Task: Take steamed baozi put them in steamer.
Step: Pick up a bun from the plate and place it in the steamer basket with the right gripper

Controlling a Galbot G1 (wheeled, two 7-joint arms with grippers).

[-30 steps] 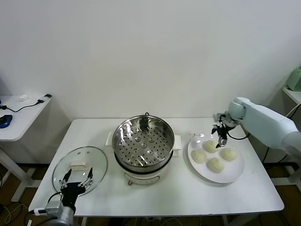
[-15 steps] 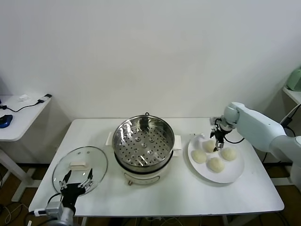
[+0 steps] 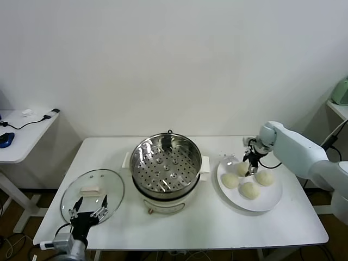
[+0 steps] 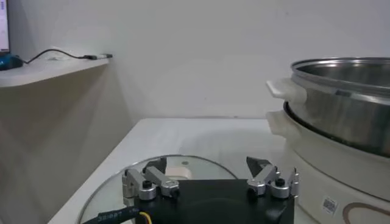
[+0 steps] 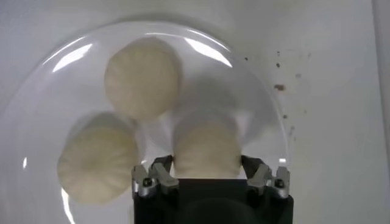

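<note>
One baozi (image 5: 206,149) on the plate (image 3: 270,202) is about to be clamped by the right gripper (image 5: 207,176). The left gripper (image 4: 207,176) is held apart over the glass lid (image 3: 91,194).

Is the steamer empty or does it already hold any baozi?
Empty. The steamer shows only its bare perforated tray, lid off. All four baozi lie on the plate.

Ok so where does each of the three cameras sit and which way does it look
Head: high on the robot, facing down at the table; both arms show.
Left wrist: low by the glass lid, facing the back wall; left end effector shows, open.
Right wrist: above the plate, looking down; right end effector around a baozi.
Shared: head and right wrist both show plate and baozi.
</note>
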